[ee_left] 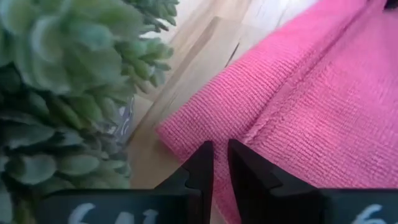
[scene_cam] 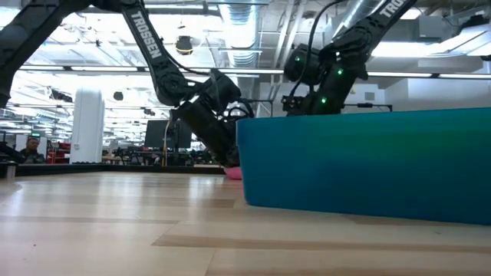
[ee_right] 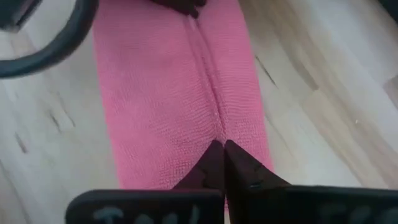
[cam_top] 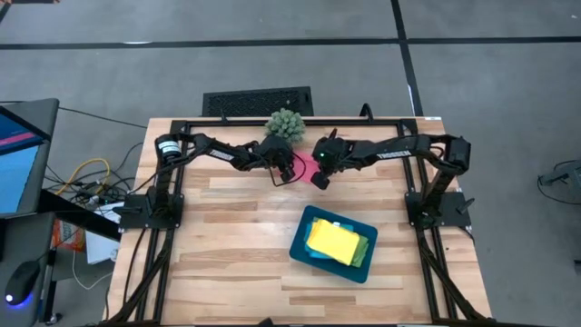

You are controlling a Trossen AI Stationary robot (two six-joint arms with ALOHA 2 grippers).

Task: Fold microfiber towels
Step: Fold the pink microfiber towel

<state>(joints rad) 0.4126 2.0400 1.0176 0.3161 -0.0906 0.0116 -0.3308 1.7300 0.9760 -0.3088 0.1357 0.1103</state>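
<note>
Jaws, right: together on the near edge of the pink towel (ee_right: pixel 180 106), the right gripper (ee_right: pixel 222 148) pinching the cloth where a stitched hem runs up the middle of the strip.
Jaws, left: nearly together with a thin gap, the left gripper (ee_left: pixel 221 152) not yet closed on the pink cloth at its opposite end, right at a raised hem.
Pink towel: lies on the table (cam_top: pixel 236 263) at its far side, well behind the teal tray (cam_top: pixel 303 251), already narrowed to a doubled strip between the two grippers (cam_top: pixel 320 175).
Step in hand: judged to be the second fold of the pink towel, the left end not yet held.
Next move calls for: closing the left jaws on the cloth, then lifting one end and carrying it over the other without the layers sliding apart; the cloth is soft and will sag, so both pinches should hold until the edges line up.
Other towels: a yellow one (cam_top: pixel 332 241) tops a folded stack in the teal tray, with lime green (cam_top: pixel 361 249) and a sliver of blue (cam_top: pixel 334 222) showing at its edges.
Plant: the spiky green ball plant (cam_top: pixel 285 124) stands just beside the left gripper (cam_top: pixel 283 172), behind the tray and almost touching the towel's end.
In the way: that plant crowds any swing of the left arm; the tray is well clear.
</note>
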